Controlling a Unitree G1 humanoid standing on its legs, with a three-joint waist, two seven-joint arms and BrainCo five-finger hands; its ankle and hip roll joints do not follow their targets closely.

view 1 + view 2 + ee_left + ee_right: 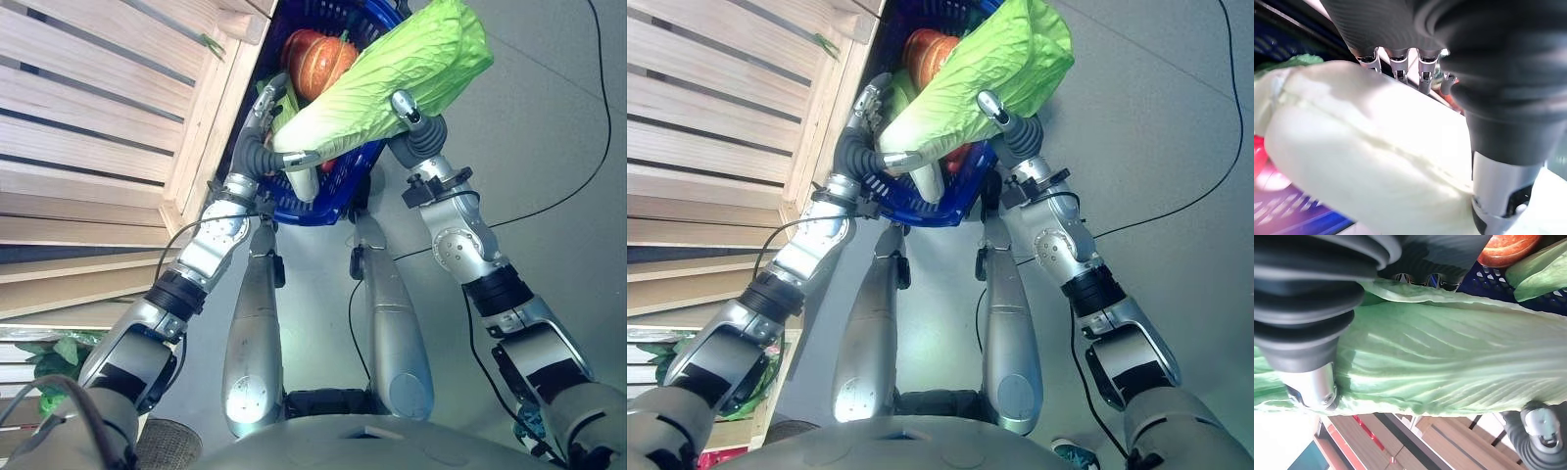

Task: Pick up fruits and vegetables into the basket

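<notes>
A large napa cabbage [392, 78], pale green with a white stem end, lies across the top of the blue basket [333, 201]. My left hand [263, 145] is open around the white stem end [1366, 161], fingers [1422, 73] behind it and thumb [1503, 196] in front. My right hand [419, 125] is shut on the leafy part [1449, 362], its thumb [1312, 387] pressed into the leaves. An orange pumpkin [318, 61] sits in the basket behind the cabbage, and something red [328, 164] shows under it.
A slatted wooden crate [98, 117] stands close along the basket's left side. Green leafy vegetables [59, 357] lie at the lower left. Grey floor [549, 117] spreads to the right of the basket.
</notes>
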